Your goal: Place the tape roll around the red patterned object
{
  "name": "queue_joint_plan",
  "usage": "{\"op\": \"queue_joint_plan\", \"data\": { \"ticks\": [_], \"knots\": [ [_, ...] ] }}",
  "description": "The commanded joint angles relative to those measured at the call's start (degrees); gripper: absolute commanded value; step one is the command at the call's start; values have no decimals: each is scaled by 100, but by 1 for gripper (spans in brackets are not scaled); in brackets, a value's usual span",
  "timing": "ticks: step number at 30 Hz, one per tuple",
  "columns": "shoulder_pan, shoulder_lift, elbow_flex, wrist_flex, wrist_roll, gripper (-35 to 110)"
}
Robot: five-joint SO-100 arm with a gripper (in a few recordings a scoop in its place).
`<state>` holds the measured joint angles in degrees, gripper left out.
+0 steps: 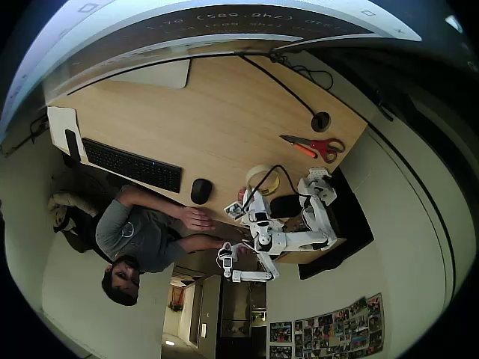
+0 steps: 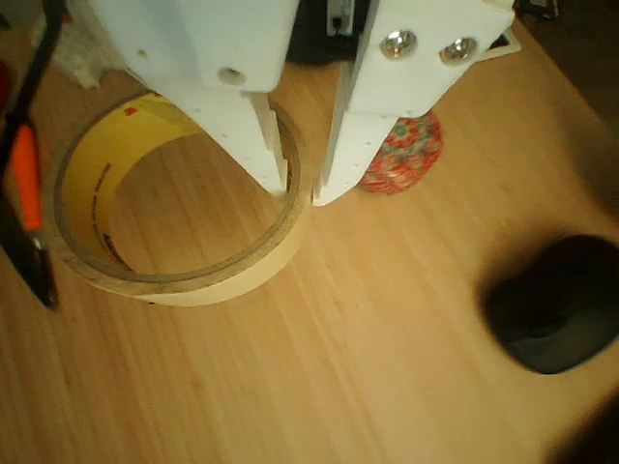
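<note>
- On the light wooden desk (image 2: 387,367) in the wrist view, the tape roll (image 2: 184,280) lies flat, a tan-beige ring with its open centre showing bare wood
- White gripper (image 2: 300,193) comes down from the top of that view, its two fingers straddling the right-hand wall of the ring: one finger (image 2: 256,126) reaches inside the hole, the other (image 2: 353,135) stands outside it
- Jaws are narrowed to a slim gap with the tape's wall between the tips; both tips look to be touching or all but touching the wall, so the grip appears to pinch the tape
- Just beside the outer finger sits the red patterned object (image 2: 406,159), small, rounded, pinkish-red with pale mottling; it rests on the wood outside the ring, close to its rim, partly hidden behind the finger
- Lower right in the wrist view lies a dark computer mouse (image 2: 556,309), blurred, well apart from the tape
- At the left edge a black and orange part of the scissors (image 2: 27,193) runs past the ring
- From overhead, the tape roll (image 1: 262,178) lies near the desk's front edge with the arm (image 1: 288,238) reaching to it, the mouse (image 1: 200,191) to its left, red-handled scissors (image 1: 318,146) farther back and a keyboard (image 1: 133,166) at the left
- A person (image 1: 138,232) sits at the desk edge in the overhead view, one hand (image 1: 198,218) resting near the mouse
</note>
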<state>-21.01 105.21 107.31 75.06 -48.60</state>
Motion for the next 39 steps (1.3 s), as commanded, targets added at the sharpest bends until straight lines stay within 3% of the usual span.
{"op": "queue_joint_plan", "data": {
  "ticks": [1, 18, 33, 39],
  "knots": [
    [-308, 510, -105, 176, -79, 0],
    [-1837, 984, -105, 18, -510, 0],
    [-2004, 1160, 562, -1292, -2232, 0],
    [-2382, 1257, 633, -1090, -2030, 0]
  ]
}}
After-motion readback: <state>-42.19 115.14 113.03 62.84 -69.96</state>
